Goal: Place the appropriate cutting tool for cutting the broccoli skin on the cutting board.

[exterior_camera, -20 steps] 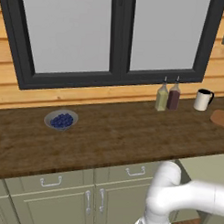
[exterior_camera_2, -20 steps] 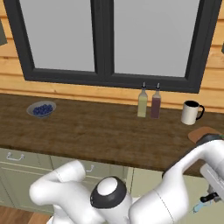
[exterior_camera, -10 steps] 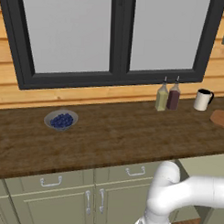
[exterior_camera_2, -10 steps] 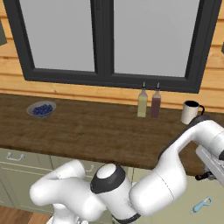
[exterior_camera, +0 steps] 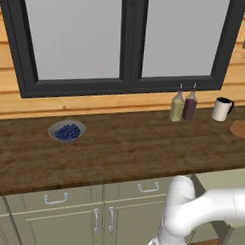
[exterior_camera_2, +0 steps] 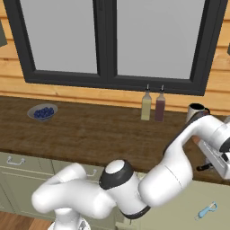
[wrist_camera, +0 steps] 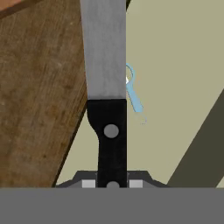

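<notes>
A black-handled knife [wrist_camera: 111, 131] with a grey steel blade was gripped in the clenched jaws, above the right edge of the dark wooden bench [wrist_camera: 39, 100].

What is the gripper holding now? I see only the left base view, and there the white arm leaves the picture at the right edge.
Observer: In the hand view the gripper is shut on a knife with a black riveted handle and a flat grey blade.
Operator: Is another tool near it?
Observer: Yes, a small light blue tool, probably a peeler, lies on a beige surface beyond the blade.
Operator: Where is the blade?
Observer: It runs along the edge of the dark brown wooden counter.
</notes>
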